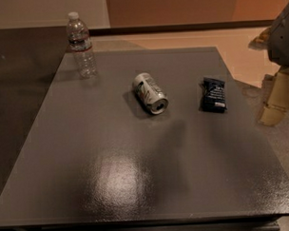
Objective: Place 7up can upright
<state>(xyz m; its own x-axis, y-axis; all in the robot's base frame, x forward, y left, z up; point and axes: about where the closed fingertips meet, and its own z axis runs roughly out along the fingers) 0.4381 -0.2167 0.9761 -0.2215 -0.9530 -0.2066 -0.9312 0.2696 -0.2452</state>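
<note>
One gripper (276,105) only, hanging at the far right edge of the view, past the right rim of the table (137,184) and partly cut off. Wide or narrow: wide open. Holding nothing that shows.

Nearest to it, leftward: a flat dark blue snack packet (213,95), lying on the table between gripper and can. Further left, near the table's middle: the can (150,93), down on its side, apart from the snack packet and touching nothing else. Long axis slantwise, from far-left to near-right, one shiny end turned toward the near-right. Well beyond, at the far left corner: a clear water bottle (81,45), upright, well apart from the can.

Judged from this: can not yet grasped, not yet stood on end. Called for next, probably: a reach leftward over or round the snack packet, then a grip across the can's round body, square to that slanted axis rather than along it. Likely risks: a round can on a smooth top, apt to roll sideways if nudged off-centre; snack packet liable to be brushed on the way.
</note>
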